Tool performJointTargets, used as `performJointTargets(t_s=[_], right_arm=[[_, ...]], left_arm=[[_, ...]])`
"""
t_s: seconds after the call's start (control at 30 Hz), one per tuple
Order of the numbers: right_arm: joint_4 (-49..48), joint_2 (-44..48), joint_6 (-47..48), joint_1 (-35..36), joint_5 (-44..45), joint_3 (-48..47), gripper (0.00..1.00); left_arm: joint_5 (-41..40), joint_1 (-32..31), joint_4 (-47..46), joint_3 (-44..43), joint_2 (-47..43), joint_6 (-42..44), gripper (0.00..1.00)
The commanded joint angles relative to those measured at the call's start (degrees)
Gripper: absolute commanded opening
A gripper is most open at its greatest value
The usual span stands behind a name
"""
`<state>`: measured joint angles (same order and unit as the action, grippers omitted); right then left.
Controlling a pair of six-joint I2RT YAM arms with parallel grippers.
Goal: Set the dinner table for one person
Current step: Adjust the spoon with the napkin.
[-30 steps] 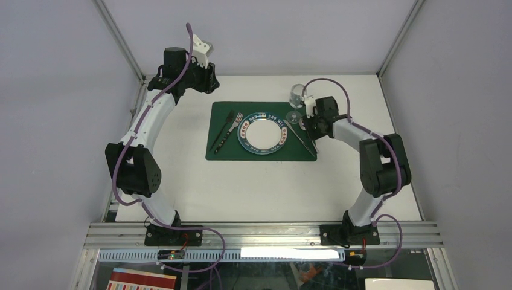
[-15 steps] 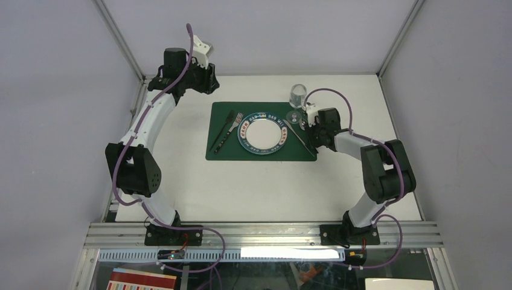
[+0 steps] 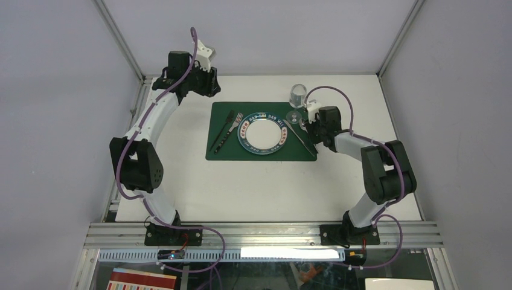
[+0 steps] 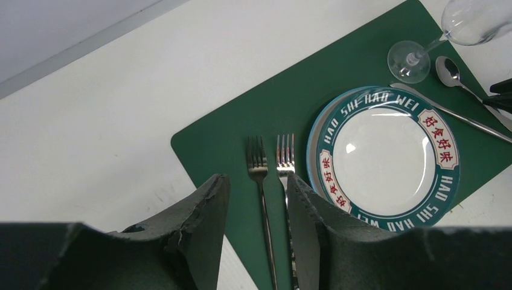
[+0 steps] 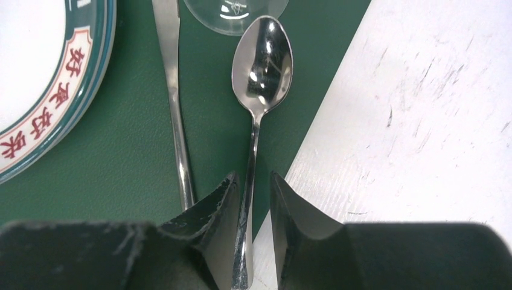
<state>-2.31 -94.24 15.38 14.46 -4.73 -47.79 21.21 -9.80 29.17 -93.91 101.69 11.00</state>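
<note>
Top external: dinner table = white top w/ alu frame. Green placemat lies on its far half, roughly centred L-R, well off the near edge.

On mat, L to R:
- 2 forks, left fork and right fork, side by side, tines toward far edge. Right one just beside plate rim.
- plate, mid-mat. Teal rim w/ lettering and red panels; centre is plain white w/ a glare spot only.
- knife, angled, just R of plate.
- spoon, bowl face-up beside knife blade; handle runs to mat's R edge.
- wine glass, foot on mat's far R corner, just beside spoon bowl. Glass bowl is clear and empty; glass stands upright.

Left gripper: raised over far L corner of table, cam looking down at forks. Fingers apart by a moderate gap, holding nothing.

Right gripper: low at mat's R edge. Fingers only narrowly apart, straddling the spoon handle; a sliver of gap shows on one side of the handle, so not clamped. Spoon lies flat on mat.
</note>
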Motion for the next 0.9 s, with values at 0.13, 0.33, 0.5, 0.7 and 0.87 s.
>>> performJointTargets(t_s=[0.13,0.33,0.5,0.7,0.87], right_arm=[[-2.09,-2.37,0.37,0.19,-0.49,-4.86,0.27],[-1.53,-4.08,-0.25,0.24,-1.03,-5.74,0.27],[-1.70,-4.99,-0.06,0.31,-0.77,-5.05,0.27],[-1.88,-5.18,0.18,0.42,-0.41,-4.41,0.06],[-2.74,-4.06,0.49,0.40,0.13,-3.29,0.00]], left_arm=[[1.21,-0.56,-1.90,-0.57,-1.90,0.34,0.41],[1.20,-0.49,-1.92,-0.29,-2.20,0.60,0.41],[1.63,-0.48,-1.92,0.11,-2.20,0.68,0.42],[1.51,-0.54,-1.92,0.19,-2.19,0.71,0.42],[1.53,-0.54,-2.00,0.08,-2.21,0.68,0.42]])
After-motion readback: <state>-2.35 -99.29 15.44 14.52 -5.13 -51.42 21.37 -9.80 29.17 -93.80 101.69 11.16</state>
